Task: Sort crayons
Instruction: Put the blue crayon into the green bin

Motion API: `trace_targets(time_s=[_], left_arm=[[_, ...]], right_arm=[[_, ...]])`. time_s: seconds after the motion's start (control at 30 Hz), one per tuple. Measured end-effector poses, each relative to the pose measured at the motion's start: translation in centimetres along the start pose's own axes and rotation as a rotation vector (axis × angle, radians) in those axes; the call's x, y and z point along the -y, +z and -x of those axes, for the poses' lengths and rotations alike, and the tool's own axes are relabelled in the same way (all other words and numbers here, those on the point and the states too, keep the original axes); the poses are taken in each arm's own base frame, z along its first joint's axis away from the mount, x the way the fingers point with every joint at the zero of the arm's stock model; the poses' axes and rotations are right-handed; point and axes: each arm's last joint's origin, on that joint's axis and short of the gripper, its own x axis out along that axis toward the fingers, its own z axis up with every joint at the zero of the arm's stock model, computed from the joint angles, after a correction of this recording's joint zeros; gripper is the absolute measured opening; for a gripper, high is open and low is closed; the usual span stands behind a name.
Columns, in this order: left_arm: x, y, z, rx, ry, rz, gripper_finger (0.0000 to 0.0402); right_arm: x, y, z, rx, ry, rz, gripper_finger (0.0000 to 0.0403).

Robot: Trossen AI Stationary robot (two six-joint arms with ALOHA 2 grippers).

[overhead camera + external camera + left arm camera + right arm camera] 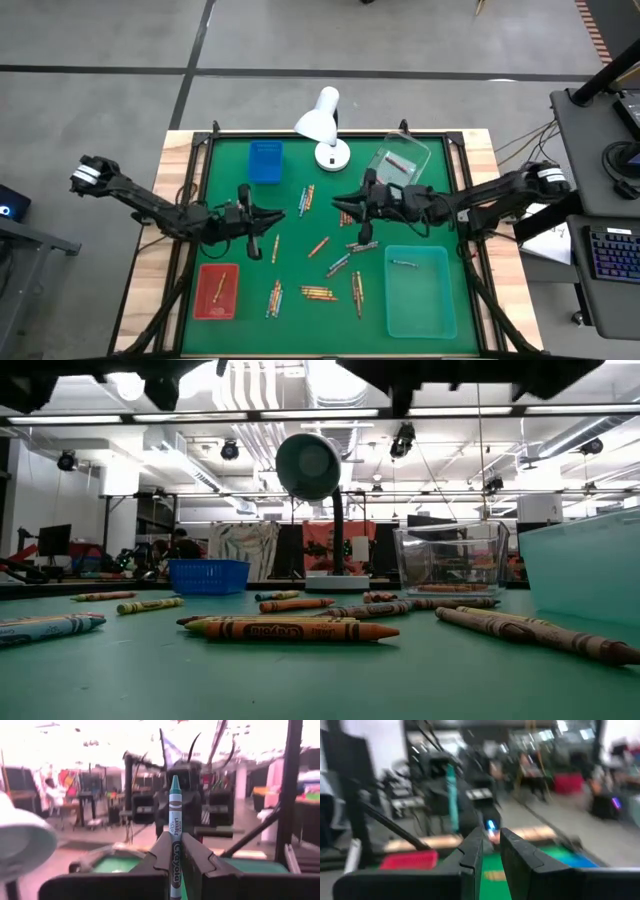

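While left jaws (pixel 175 852) clamp a crayon (pixel 175 827), right jaws (pixel 490 847) gape beside lamp (pixel 322 125).

My left gripper (pixel 268 217) hangs over the mat's (pixel 225 150) left half, a crayon (pixel 175 835) upright between its fingers. My right gripper (pixel 345 205) faces it across the middle. Loose crayons (pixel 318 293) lie between us, toward the near edge. Trays sit in all four corners, and the lamp (pixel 325 125) stands at the far edge between two of them.
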Motion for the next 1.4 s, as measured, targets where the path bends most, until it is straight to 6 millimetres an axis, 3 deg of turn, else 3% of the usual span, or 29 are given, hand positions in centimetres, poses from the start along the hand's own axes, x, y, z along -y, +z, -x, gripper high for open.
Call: trace_targets(time_s=[0.1,0.27,0.57,0.77,1.2,1.4], left_arm=[[0.5,-0.2,-0.7,0.041,-0.004,-0.015,0.0000],[1.5,-0.8,-2.1,0.032,-0.009,-0.065,0.0000],[1.9,-0.7,-2.6,0.038,-0.008,-0.081,0.0000],[1.8,-1.0,-3.0,0.036,0.010,-0.064,0.0000],[2.8,-1.6,-4.4,0.021,0.007,-0.091,0.0000],[2.8,-1.6,-4.4,0.024,0.009,-0.089,0.0000]], right_arm=[[-0.3,-0.7,-1.3,0.097,0.039,0.021,0.0057],[-0.6,-1.7,-3.3,0.117,0.035,0.001,0.0072],[-1.3,-0.8,-5.0,0.137,0.171,0.036,0.0154],[-1.4,-0.4,-5.9,0.150,0.171,0.035,0.0182],[-1.7,-0.8,-7.4,0.132,0.165,0.062,0.0182],[-1.7,-0.8,-7.5,0.128,0.166,0.063,0.0142]])
